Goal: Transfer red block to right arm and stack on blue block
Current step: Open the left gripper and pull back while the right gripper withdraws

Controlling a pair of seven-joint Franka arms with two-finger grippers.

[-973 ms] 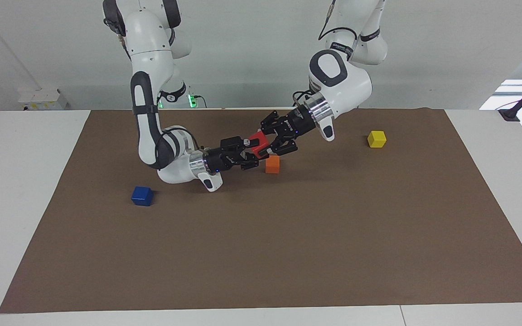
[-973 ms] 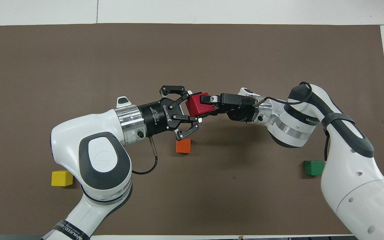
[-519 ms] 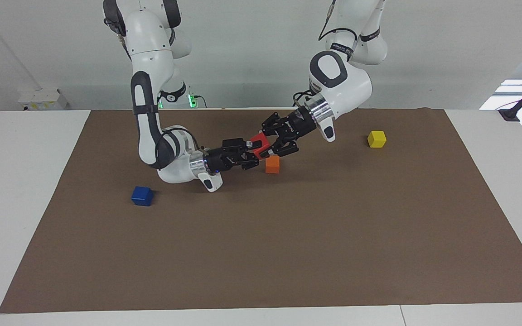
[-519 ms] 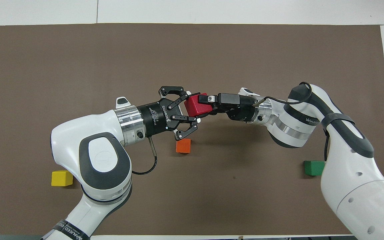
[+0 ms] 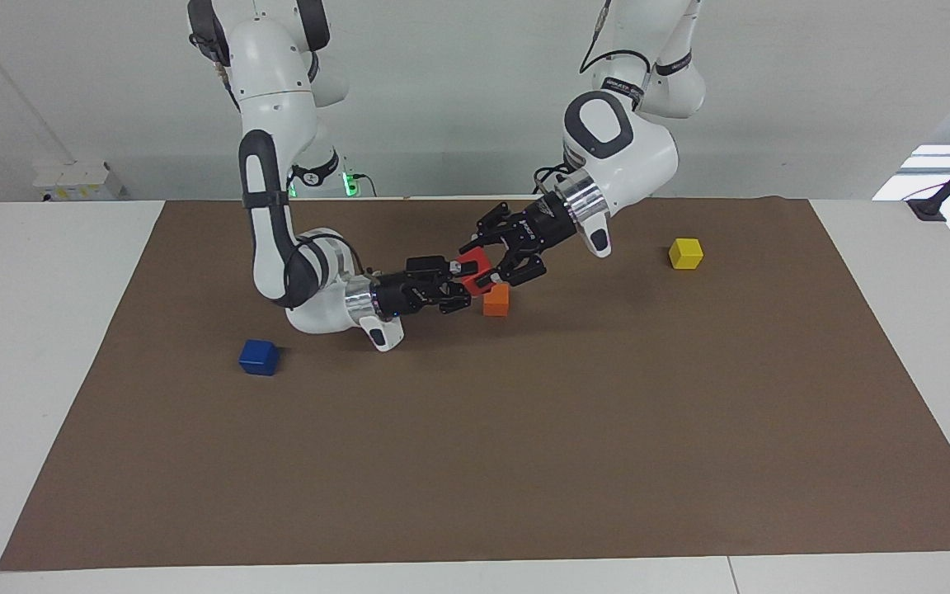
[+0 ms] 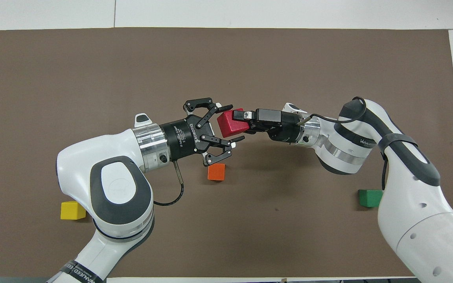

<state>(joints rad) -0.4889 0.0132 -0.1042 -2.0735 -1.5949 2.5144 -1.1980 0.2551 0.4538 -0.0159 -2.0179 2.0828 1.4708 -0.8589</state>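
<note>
Right gripper (image 6: 239, 118) clamped on the red block (image 6: 230, 123), held in the air over the mat (image 5: 524, 462) near the orange block (image 5: 496, 300). Left gripper (image 6: 230, 124) fingers spread around the red block, seemingly clear of it. Blue block (image 5: 259, 356) sits on the mat, toward the right arm's end.

The red block (image 6: 231, 123) sits between the right gripper (image 6: 240, 120) and left gripper (image 6: 230, 122), apparently just above the orange block (image 5: 496, 300).
</note>
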